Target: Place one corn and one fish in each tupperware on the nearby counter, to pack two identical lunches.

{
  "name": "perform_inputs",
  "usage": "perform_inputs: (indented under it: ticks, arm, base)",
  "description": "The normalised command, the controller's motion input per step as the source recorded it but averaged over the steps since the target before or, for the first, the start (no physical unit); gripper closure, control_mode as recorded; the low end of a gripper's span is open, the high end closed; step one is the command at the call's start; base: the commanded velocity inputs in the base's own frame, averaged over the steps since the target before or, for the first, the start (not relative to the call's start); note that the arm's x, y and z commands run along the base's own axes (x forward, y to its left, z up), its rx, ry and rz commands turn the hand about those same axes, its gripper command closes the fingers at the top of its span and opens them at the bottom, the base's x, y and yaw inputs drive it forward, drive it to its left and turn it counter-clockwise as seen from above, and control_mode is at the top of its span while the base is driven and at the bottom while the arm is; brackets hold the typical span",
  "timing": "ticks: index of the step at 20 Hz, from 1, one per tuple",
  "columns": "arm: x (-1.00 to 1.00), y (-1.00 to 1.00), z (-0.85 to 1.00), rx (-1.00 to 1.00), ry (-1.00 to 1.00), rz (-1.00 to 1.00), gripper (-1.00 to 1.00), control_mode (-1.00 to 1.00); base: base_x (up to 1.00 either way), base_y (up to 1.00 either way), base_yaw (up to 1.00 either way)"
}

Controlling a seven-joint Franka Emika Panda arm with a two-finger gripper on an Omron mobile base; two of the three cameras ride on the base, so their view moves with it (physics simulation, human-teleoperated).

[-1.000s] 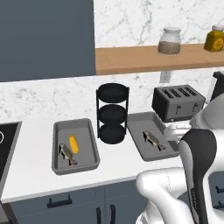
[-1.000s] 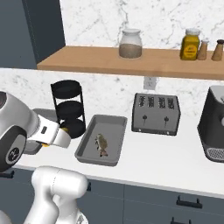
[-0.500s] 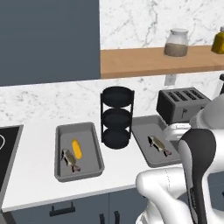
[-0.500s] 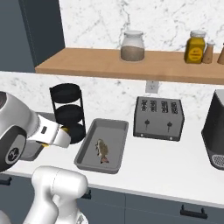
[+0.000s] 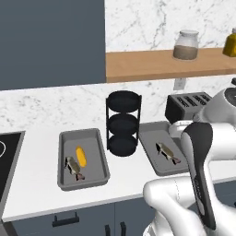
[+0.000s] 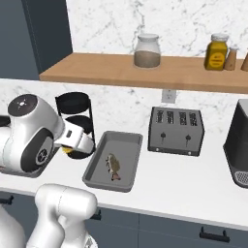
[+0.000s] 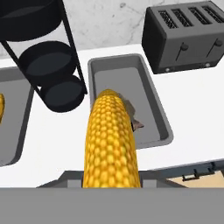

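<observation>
My gripper (image 7: 111,177) is shut on a yellow corn (image 7: 110,135), which points out over the right tupperware (image 7: 118,74). One fish (image 7: 136,124) lies in that tray, partly hidden behind the cob. In the right base view the gripper (image 6: 72,146) hangs just left of this tupperware (image 6: 123,143) and its fish (image 6: 114,166). The left base view shows the left tupperware (image 5: 87,138) holding a corn (image 5: 81,156) and a fish (image 5: 73,167). The right tupperware (image 5: 152,138) there holds a fish (image 5: 167,153). Both trays rest on the white counter (image 5: 37,184).
A black three-tier rack (image 5: 123,124) stands between the two trays. Behind the right tray sits a dark toaster (image 6: 176,131). A wooden shelf (image 6: 121,70) with jars runs above, and a dark appliance (image 6: 240,145) stands at the far right. A stove edge (image 5: 7,156) is at the left.
Both base views have shifted a little, so the camera has moved. The gripper stays shut on the corn near the right tray.
</observation>
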Motion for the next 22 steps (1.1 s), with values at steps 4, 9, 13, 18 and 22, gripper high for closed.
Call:
perform_inputs:
  ticks: [4, 9, 13, 18, 22]
  arm:
    - [0.76, -0.40, -0.36, -0.01, 0.03, 0.00, 1.00, -1.00]
    - [0.79, -0.51, -0.51, -0.06, 0.00, 0.00, 1.00, -1.00]
    - [0.82, -0.36, -0.69, -0.15, 0.00, 0.00, 1.00, -1.00]
    - [0.63, -0.20, -0.57, -0.12, 0.00, 0.00, 1.00, -1.00]
    - [0.39, -0.22, -0.36, 0.00, 0.02, 0.00, 1.00, -1.00]
  base:
    - [0.00, 0.00, 0.00]
    - [0.00, 0.00, 0.00]
    - [0.00, 0.00, 0.00]
    - [0.00, 0.00, 0.00]
    - [0.00, 0.00, 0.00]
